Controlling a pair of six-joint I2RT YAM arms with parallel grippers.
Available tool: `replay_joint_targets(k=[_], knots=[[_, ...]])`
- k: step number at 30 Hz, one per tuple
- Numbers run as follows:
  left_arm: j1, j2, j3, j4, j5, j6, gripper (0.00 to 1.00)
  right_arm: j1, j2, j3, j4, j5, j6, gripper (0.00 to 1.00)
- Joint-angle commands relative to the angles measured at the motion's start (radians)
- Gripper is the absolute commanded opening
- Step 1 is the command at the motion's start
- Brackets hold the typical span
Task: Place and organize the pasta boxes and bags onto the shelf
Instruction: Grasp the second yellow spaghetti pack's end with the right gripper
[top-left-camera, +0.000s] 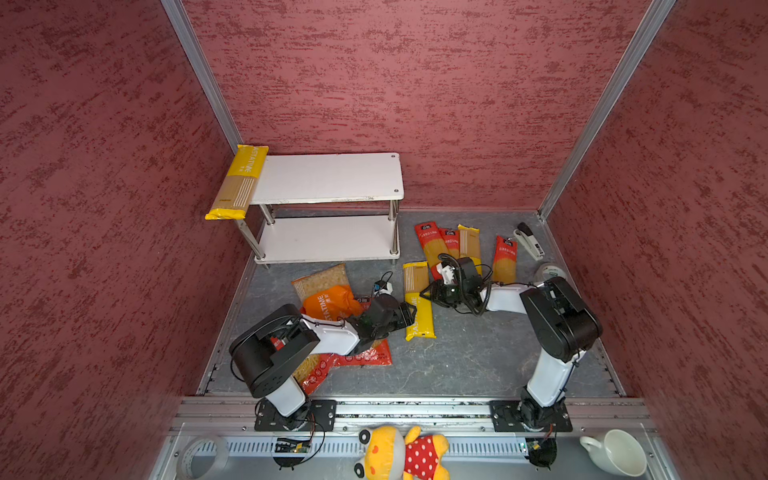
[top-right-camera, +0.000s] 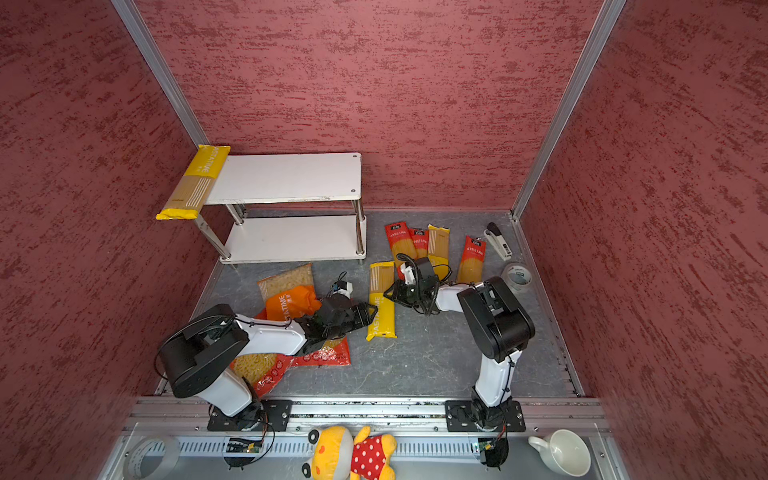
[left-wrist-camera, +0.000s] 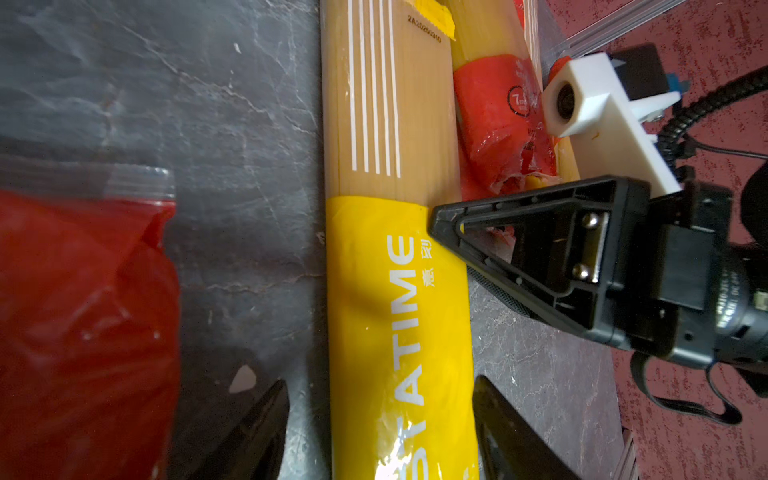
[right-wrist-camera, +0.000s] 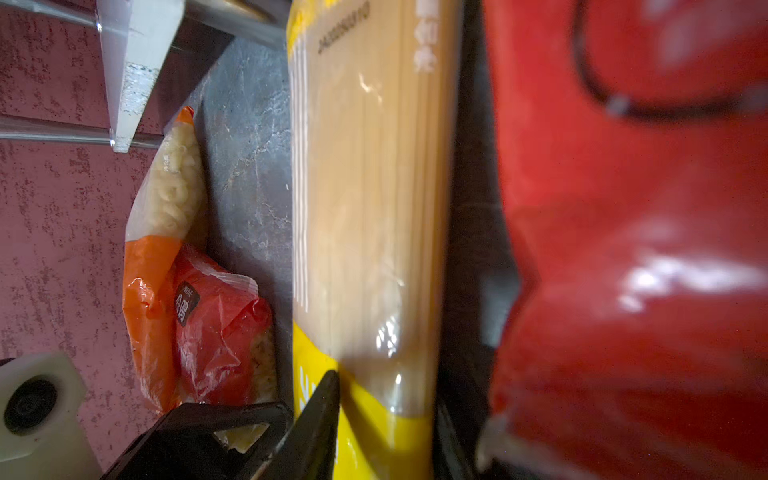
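Observation:
A yellow PASTATIME pasta box (top-left-camera: 419, 301) lies on the grey floor between both arms. My left gripper (left-wrist-camera: 380, 380) is open and straddles its yellow end, with a gap on one side. My right gripper (right-wrist-camera: 386, 395) is closing on the same box further along; one finger (left-wrist-camera: 519, 208) reaches over its edge. Another yellow box (top-left-camera: 239, 180) lies across the left end of the shelf (top-left-camera: 328, 178), overhanging the front. Three red boxes (top-left-camera: 505, 257) and a yellow one (top-left-camera: 469, 243) lie right of the shelf. The orange bag (top-left-camera: 328, 297) and two red bags (top-left-camera: 365, 355) lie under my left arm.
A stapler (top-left-camera: 528, 241) and a tape roll (top-left-camera: 550, 272) sit near the right wall. A plush toy (top-left-camera: 403, 453), a white cup (top-left-camera: 619, 453) and another tape roll (top-left-camera: 203, 455) lie on the front ledge. Red walls close in on three sides.

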Motion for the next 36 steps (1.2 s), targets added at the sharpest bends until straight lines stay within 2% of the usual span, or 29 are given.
replay_joint_targets(k=[1, 5, 15, 17, 22, 25, 27, 29, 32, 36], knots=[[0.008, 0.009, -0.016, 0.031, 0.007, -0.004, 0.7, 0.013, -0.02, -0.042, 0.059, -0.022, 0.04, 0.25], [0.013, -0.022, -0.036, 0.087, 0.006, 0.002, 0.7, 0.013, -0.085, -0.08, 0.105, -0.015, 0.063, 0.13], [0.021, -0.153, -0.126, 0.166, -0.056, 0.024, 0.7, 0.013, -0.231, -0.145, 0.13, 0.004, 0.067, 0.04], [0.027, -0.187, -0.141, 0.171, -0.064, 0.039, 0.7, 0.012, -0.273, -0.147, 0.098, 0.003, 0.017, 0.03], [0.062, -0.322, -0.115, 0.054, -0.045, 0.19, 0.73, 0.012, -0.428, -0.101, -0.095, 0.082, -0.243, 0.01], [0.101, -0.385, -0.106, -0.008, 0.021, 0.26, 0.74, 0.013, -0.516, -0.094, -0.128, 0.085, -0.342, 0.0], [0.115, -0.439, -0.095, -0.046, 0.045, 0.32, 0.75, 0.013, -0.567, -0.082, -0.155, 0.129, -0.401, 0.0], [0.118, -0.486, -0.08, -0.078, 0.072, 0.403, 0.75, 0.015, -0.615, -0.094, -0.125, 0.157, -0.437, 0.0], [0.125, -0.523, -0.069, -0.085, 0.149, 0.484, 0.76, 0.014, -0.682, -0.137, 0.015, 0.171, -0.426, 0.0], [0.123, -0.497, -0.058, -0.021, 0.251, 0.464, 0.76, 0.015, -0.699, -0.146, 0.199, 0.191, -0.292, 0.0]])
